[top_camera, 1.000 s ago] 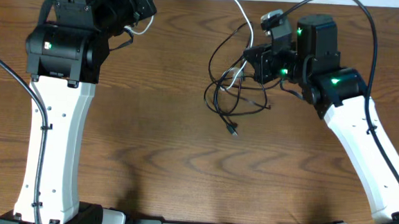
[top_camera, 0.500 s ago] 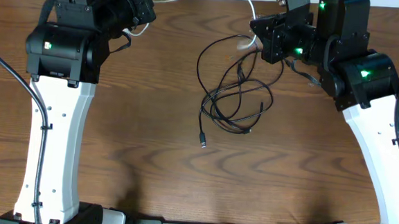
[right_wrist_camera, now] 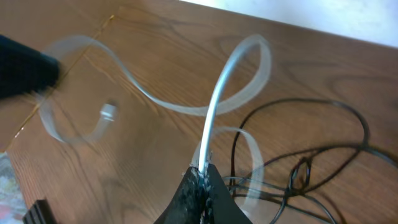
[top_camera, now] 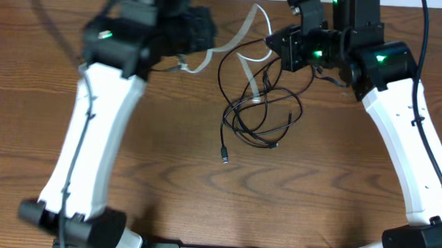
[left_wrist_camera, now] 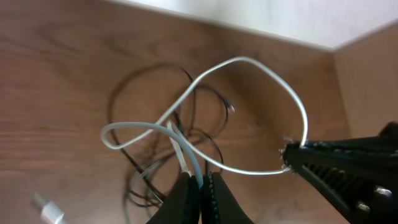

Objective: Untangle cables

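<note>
Both arms are on the white cable (top_camera: 252, 20). Left gripper (left_wrist_camera: 200, 182) has its jaws pressed together on it, and right gripper (right_wrist_camera: 202, 169) is pinching it further along. It hangs in loops between them near the far edge of the tabletop (top_camera: 164, 174). The black cables (top_camera: 258, 115) lie coiled just beneath, centre-far. Step looks like gathering the white one into loops above the black tangle. Next move probably needs the arms brought together, watching for snagged black loops. Can't tell if the white one threads through any.
</note>
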Controlling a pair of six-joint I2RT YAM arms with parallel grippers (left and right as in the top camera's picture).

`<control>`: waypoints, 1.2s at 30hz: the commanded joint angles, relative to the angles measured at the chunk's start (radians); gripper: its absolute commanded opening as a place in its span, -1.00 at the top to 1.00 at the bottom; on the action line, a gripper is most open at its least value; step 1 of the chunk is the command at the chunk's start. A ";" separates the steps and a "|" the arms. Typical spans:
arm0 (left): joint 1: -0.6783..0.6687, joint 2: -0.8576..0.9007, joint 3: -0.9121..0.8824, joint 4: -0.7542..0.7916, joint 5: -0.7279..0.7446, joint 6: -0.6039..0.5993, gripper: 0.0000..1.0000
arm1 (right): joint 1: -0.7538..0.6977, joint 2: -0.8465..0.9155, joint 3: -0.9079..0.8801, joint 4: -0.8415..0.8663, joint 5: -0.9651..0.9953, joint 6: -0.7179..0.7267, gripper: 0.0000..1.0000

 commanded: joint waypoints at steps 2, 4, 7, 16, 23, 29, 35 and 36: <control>-0.067 0.101 0.005 0.046 0.037 -0.154 0.85 | -0.029 -0.005 0.011 -0.069 -0.025 -0.042 0.98; -0.089 0.139 0.005 0.062 0.039 -0.253 0.85 | -0.043 0.010 0.010 -0.102 -0.036 -0.066 0.98; -0.128 0.207 0.005 0.086 0.041 -0.379 0.85 | -0.082 0.053 0.010 -0.142 -0.181 -0.127 0.98; -0.089 0.243 0.005 0.101 0.108 -0.673 0.85 | -0.115 0.176 0.010 -0.160 -0.466 -0.292 0.81; -0.075 0.243 0.005 0.101 0.236 -0.773 0.85 | -0.108 0.203 0.010 -0.095 -0.497 -0.283 0.72; -0.075 0.243 0.005 0.105 0.268 -0.792 0.85 | -0.095 0.208 0.010 -0.075 -0.455 -0.266 0.33; -0.075 0.243 0.005 0.105 0.264 -0.791 0.85 | -0.061 0.233 0.010 -0.075 -0.315 -0.228 0.25; -0.075 0.243 0.005 0.105 0.260 -0.790 0.85 | -0.053 0.237 0.010 -0.070 -0.289 -0.211 0.28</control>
